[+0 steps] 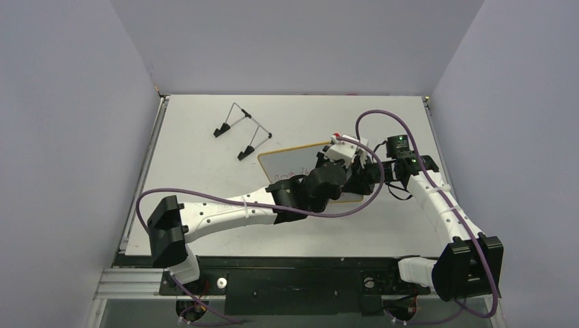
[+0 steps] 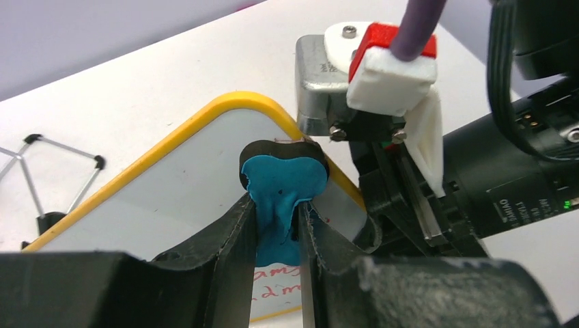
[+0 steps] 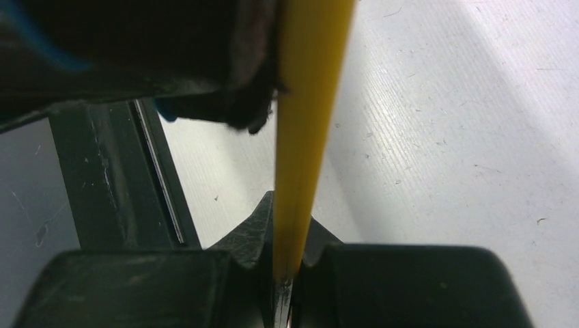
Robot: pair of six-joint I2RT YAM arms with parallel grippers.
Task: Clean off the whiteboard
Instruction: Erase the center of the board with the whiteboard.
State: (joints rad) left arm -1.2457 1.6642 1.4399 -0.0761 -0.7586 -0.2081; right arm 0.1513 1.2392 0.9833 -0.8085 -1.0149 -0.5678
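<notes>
my left gripper [image 2: 278,217] is clamped on the blue eraser [image 2: 281,179], pad against the whiteboard [image 2: 171,205], mid-desk [image 1: 205,137], long axis 9-to-3. my right gripper [image 3: 287,239] pinches its 3 o'clock rim. red writing [image 2: 276,277] at 6 from the eraser, apparently unwiped.

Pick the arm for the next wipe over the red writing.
Left. The left hand is shut on the blue eraser, next to the red writing on the whiteboard. The right hand is clamped on the board's yellow rim, steadying it.
</notes>
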